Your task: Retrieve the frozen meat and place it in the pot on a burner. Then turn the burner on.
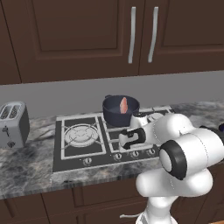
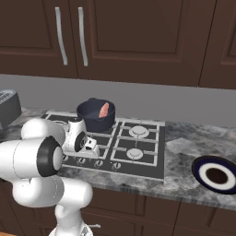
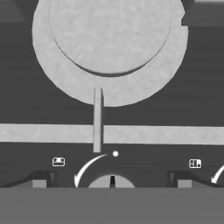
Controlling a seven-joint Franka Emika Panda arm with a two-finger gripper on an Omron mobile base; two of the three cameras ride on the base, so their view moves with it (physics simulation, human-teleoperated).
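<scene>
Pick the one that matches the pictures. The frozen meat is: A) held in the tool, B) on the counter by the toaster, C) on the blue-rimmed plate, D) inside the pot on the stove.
D: the pinkish frozen meat leans inside the pot on a rear burner, while the tool hangs open over a stove knob.

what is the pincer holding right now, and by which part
Nothing. The pincer is open above a stove knob, not gripping it. The meat already lies in the pot.
</scene>
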